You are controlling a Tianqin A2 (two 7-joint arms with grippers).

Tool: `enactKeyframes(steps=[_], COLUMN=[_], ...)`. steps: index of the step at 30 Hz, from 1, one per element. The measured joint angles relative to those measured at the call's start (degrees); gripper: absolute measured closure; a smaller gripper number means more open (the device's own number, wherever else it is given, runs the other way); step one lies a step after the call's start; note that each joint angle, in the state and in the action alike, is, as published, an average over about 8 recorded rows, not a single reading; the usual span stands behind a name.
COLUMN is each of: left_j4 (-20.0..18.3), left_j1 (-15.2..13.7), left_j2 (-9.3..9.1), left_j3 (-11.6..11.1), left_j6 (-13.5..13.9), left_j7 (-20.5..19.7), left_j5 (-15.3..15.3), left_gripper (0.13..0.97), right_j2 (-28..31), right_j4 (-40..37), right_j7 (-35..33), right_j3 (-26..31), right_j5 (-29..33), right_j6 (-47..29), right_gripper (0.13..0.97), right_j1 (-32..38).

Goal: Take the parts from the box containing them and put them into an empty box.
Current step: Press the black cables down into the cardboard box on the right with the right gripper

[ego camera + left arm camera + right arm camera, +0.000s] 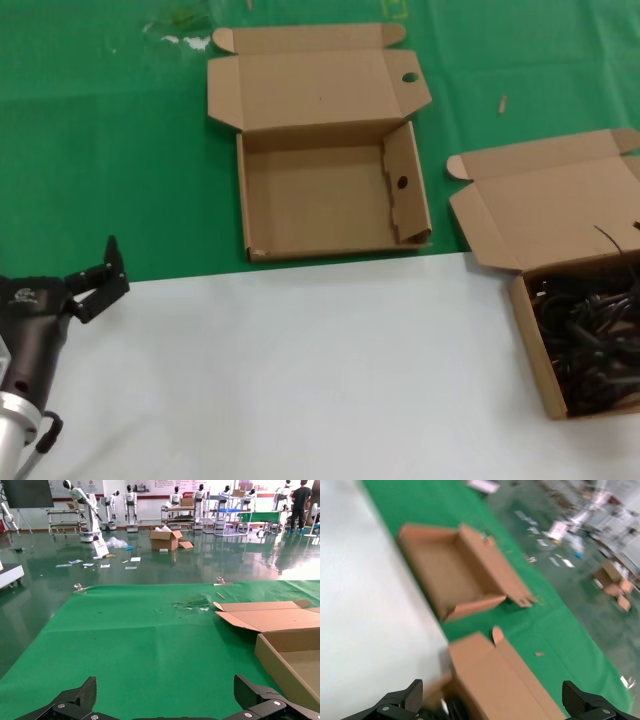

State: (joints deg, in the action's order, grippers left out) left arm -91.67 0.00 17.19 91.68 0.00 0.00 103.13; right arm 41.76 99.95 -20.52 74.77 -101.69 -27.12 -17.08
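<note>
Nothing appears to have been moved yet: the shallow brown corrugated cardboard box with round holes punched in a lid flap and a side wall (330, 195) sits in the upper centre of the head view with a bare floor, while the thin black rubbery cords (590, 335) all lie heaped in the plain-lidded brown cardboard box (530, 345) at the right edge of that view, just below its raised lid. Judging by that, the whole transfer is still to do. The left gripper (95, 275) sits at the lower left of the head view over the white tabletop (300, 370), its black fingers spread apart and holding nothing. The right gripper (492, 702) is absent from the head view; only its own wrist view shows it, two dark fingertips wide apart at the bottom edge, empty, above the cord-filled box with the holed box farther off. The left wrist view shows the green cloth (140, 640) stretching to a hall floor beyond, and just a corner of the holed box at its right.
</note>
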Motion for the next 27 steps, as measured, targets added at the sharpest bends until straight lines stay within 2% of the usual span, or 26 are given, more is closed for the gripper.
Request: enactKeyframes(steps=[6, 14, 19, 27], left_j4=[0.0, 0.0, 0.0, 0.0], left_j1=[0.0, 0.0, 0.0, 0.0], left_j2=[0.0, 0.0, 0.0, 0.0], left_j3=[0.0, 0.0, 0.0, 0.0], left_j6=[0.0, 0.0, 0.0, 0.0], left_j7=[0.0, 0.0, 0.0, 0.0], left_j5=[0.0, 0.0, 0.0, 0.0], left_gripper=[0.132, 0.132, 0.132, 0.132], right_j2=[2.7, 5.7, 6.4, 6.3], right_j4=[-5.6, -14.3, -17.7, -22.7], right_j7=[-15.6, -33.2, -37.8, -39.4], right_j3=[-5.3, -1.7, 2.3, 8.7], right_j5=[2.7, 5.6, 6.6, 8.5], right_j6=[-9.2, -12.2, -11.0, -8.7], right_gripper=[0.129, 0.129, 0.129, 0.137], right_j1=[1.9, 9.1, 14.2, 21.1])
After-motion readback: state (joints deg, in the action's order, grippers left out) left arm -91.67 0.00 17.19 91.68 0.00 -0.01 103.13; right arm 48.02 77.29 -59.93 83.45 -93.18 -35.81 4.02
